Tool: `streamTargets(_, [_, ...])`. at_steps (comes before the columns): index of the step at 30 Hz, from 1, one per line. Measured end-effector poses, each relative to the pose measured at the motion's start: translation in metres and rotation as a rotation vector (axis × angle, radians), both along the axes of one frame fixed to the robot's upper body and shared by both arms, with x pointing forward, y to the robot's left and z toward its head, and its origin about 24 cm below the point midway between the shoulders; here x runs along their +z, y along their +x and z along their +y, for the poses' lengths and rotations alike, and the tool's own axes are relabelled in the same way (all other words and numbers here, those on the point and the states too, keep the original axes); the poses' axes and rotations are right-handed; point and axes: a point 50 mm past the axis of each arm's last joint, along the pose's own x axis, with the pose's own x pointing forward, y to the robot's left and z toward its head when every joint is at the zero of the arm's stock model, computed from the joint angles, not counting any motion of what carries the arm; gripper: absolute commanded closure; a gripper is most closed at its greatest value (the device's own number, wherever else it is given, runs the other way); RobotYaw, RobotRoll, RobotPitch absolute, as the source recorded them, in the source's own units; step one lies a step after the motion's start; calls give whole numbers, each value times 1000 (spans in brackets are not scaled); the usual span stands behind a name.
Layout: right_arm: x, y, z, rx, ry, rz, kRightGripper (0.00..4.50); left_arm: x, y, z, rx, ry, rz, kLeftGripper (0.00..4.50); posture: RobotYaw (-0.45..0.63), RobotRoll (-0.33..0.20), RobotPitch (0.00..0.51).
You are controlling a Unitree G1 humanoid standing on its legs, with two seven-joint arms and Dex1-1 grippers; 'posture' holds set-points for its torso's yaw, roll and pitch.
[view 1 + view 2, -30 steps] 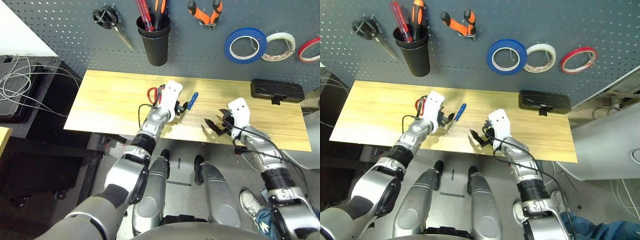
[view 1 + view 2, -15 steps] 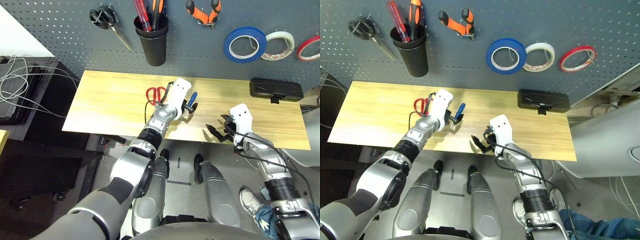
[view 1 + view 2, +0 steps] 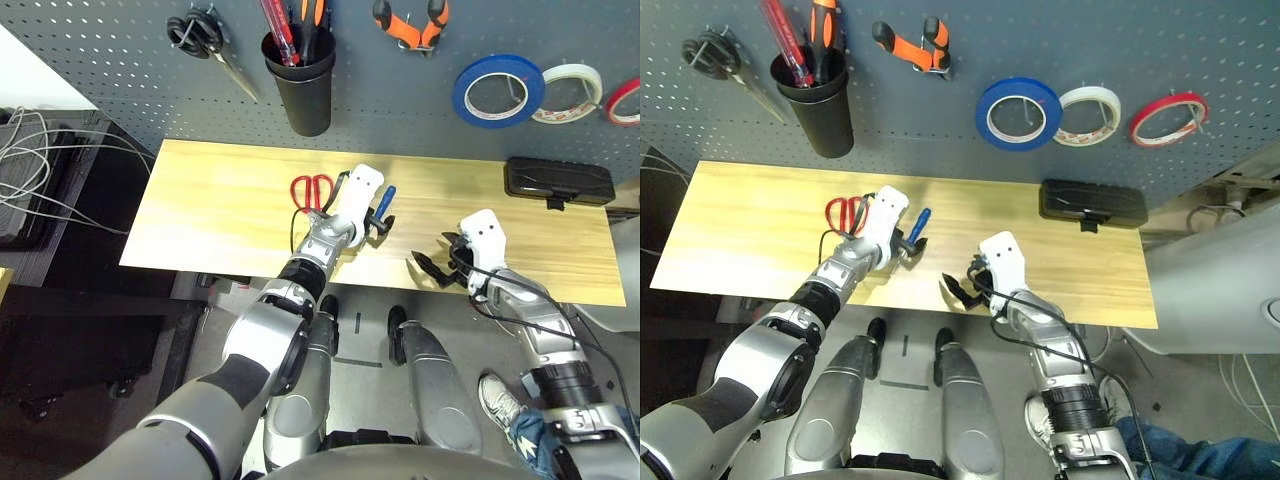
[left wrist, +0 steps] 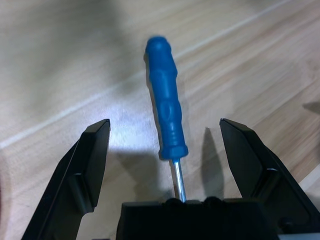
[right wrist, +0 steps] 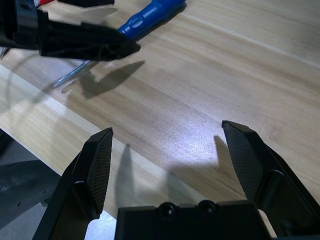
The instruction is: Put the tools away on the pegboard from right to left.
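Overall: a wooden table (image 3: pixel 220 215) stood before the pegboard (image 3: pixel 120 60), which rose along its far edge.
Far left of board: black-handled scissors (image 3: pixel 205 45) hung on a hook.
Black cup: the cup (image 3: pixel 300 85) hung right of those scissors, holding red- and orange-handled tools.
Pliers: the orange-and-black-handled pliers (image 3: pixel 410 22) hung right of the cup.
Tape rolls: the blue tape roll (image 3: pixel 497 89) hung further right, then a white tape roll (image 3: pixel 567 92), then a red tape roll (image 3: pixel 625 100) at the right edge.
Red-handled scissors: they (image 3: pixel 312 188) lay flat on the table, just left of the left arm's wrist.
Left gripper: it (image 4: pixel 172 150) hovered low over the table's middle with jaws spread wide, one finger either side of the screwdriver, touching nothing.
Screwdriver: the slim blue-handled screwdriver (image 4: pixel 164 111) lay on the table between those fingers, handle toward the far side, shaft toward the near edge.
Right gripper: it (image 3: pixel 437 262) hung at the table's near edge, right of the screwdriver, jaws spread and empty.
Black case: a black case (image 3: pixel 556 180) lay at the table's far right.
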Motion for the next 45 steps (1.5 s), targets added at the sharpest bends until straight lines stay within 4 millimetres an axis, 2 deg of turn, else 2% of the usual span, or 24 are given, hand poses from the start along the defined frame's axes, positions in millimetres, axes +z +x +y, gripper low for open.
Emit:
streamTargets(3, [1,0,0,-2,0,-2,0,-2,-1,0,5,6,8,20,-42,0,445])
streamTargets(6, [1,0,0,-6,-1,-1,0,-3,-1,0,12,20,10,616,-44,0,444])
streamTargets(16, [2,1,1,-7,0,0,0,-6,-1,2,26,42,15,3907,-42,0,442])
streamTargets(26, [7,7,2,-3,-1,-18,0,-1,1,3,67,-15,-25,3961,-20,0,412])
streamTargets(33, [14,20,3,1,-1,-55,0,8,4,8,126,-86,-133,3961,8,0,386])
streamTargets(42, [21,34,9,13,19,-102,0,14,-1,16,150,-170,-208,3961,33,0,361])
streamTargets(45, [25,38,10,18,22,-125,0,15,-9,26,157,-191,-248,3961,38,0,356])
